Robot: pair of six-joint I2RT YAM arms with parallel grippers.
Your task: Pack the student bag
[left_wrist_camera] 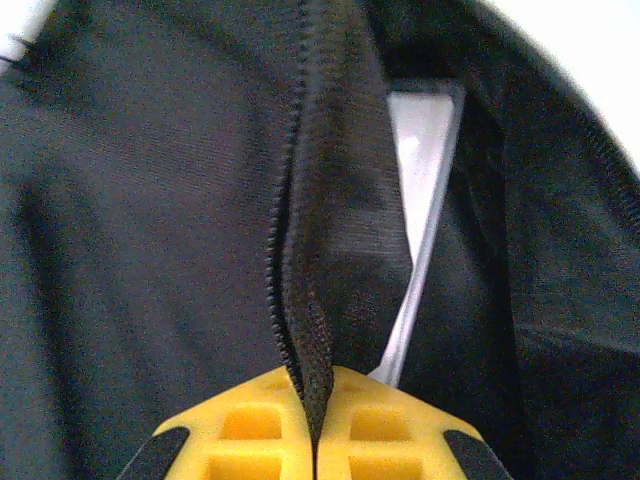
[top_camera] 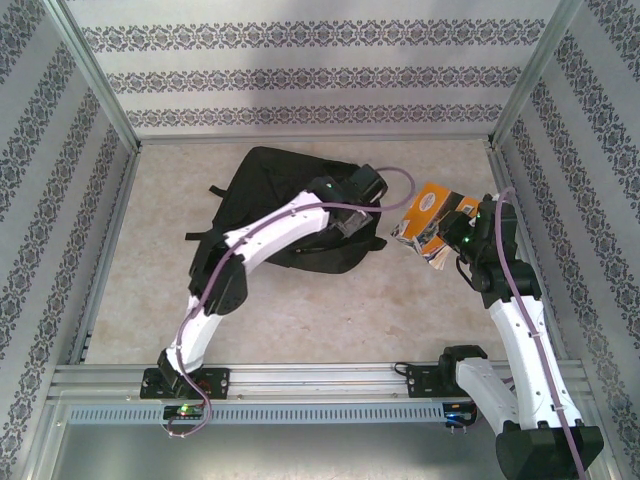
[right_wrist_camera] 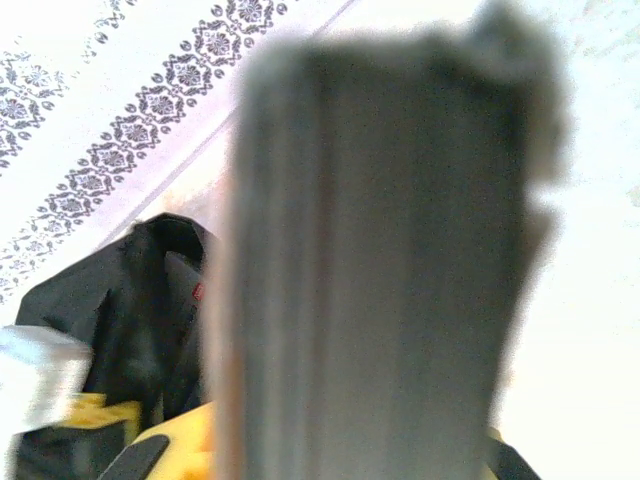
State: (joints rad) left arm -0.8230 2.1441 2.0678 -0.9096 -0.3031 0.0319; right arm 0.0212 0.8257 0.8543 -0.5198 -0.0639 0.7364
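The bag (top_camera: 275, 190) lies flat on the far half of the surface (top_camera: 300, 320), slightly left of the middle, with its straps trailing to the left and its opening turned to the right, toward the arm that brings the load. The left claw (top_camera: 352, 228) has reached across the bag to that right-hand edge. In its wrist view the yellow fingers (left_wrist_camera: 250, 430) are pressed fully together on the zipper edge (left_wrist_camera: 305, 250), pinching the black fabric between them. This grip looks meant to lift one lip of the mouth and hold it apart from the other, so that there is a gap to slide something through. Behind the pinched strip the dark interior shows, with a flat white item (left_wrist_camera: 425, 150) already inside; I cannot tell what it is. The right claw (top_camera: 455, 238) is clamped on a book (top_camera: 428, 222) with an orange cover and holds it off the surface, tilted, just beside the bag's open side, apart from it. Its own camera looks along the blurred page edges toward the bag, which suggests the book is being lined up narrow end first. The packing seems to be mid-way, with this book not yet in.
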